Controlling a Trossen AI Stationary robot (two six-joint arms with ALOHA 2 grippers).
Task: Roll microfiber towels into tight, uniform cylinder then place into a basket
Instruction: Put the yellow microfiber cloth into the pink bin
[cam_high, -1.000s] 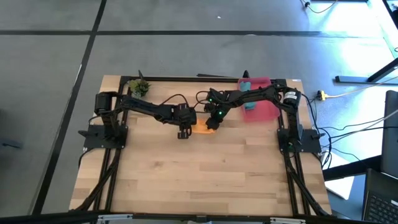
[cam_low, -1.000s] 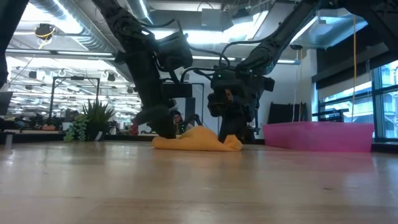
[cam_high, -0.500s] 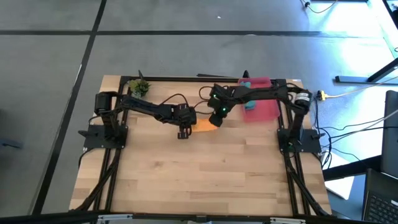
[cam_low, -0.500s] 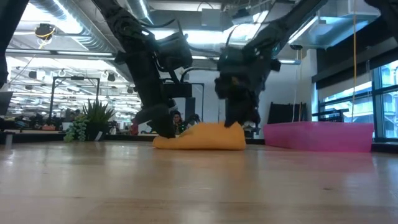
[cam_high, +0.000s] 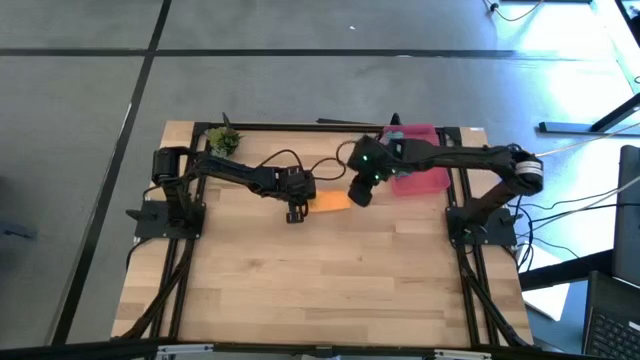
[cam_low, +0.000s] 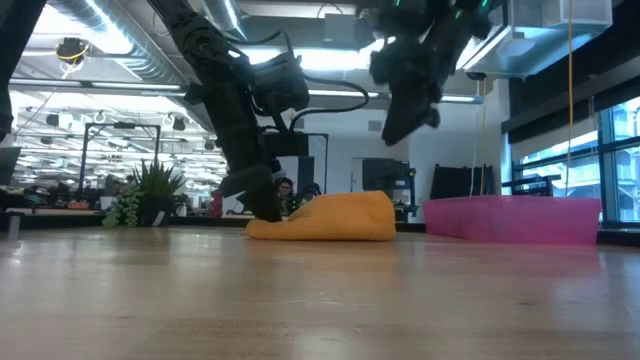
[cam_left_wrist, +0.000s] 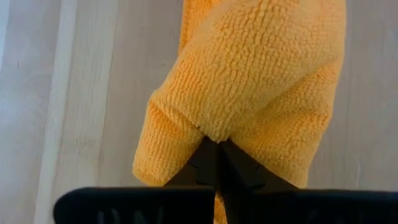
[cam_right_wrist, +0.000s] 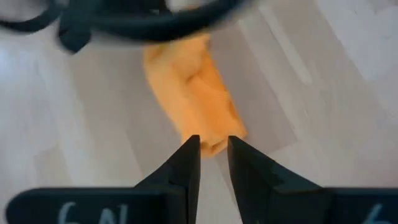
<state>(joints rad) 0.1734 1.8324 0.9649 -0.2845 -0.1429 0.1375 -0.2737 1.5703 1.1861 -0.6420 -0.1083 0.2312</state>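
Observation:
The orange towel (cam_low: 325, 218) lies as a thick roll on the table's middle, slightly toward the far side, also seen in the high view (cam_high: 332, 202). My left gripper (cam_left_wrist: 214, 152) is shut on its left end. My right gripper (cam_right_wrist: 208, 152) hangs open well above the roll's right end, seen in the low view (cam_low: 405, 120), with nothing between its fingers. The red-pink basket (cam_high: 430, 178) stands at the far right. A bit of the teal towel (cam_high: 395, 137) shows at its far end, partly hidden by my right arm. My left gripper pinches a fold of cloth at the roll's left end (cam_left_wrist: 208, 130) between its two shut fingers. The fingers slant steeply down from the table's left. The roll lies on the table, with its end bunched around the fingertips.
A small green plant (cam_high: 225, 140) stands at the far left corner. The basket's long wall (cam_low: 515, 220) rises to the right of the roll. Bare wood stretches across the near half of the table (cam_high: 330, 290).
My right gripper has let go of the roll's right end and risen well clear of it, drifting toward the table's right. As it went up, that end of the orange towel was drawn up from a low flap and now stands plump and taller. The left end stayed put.

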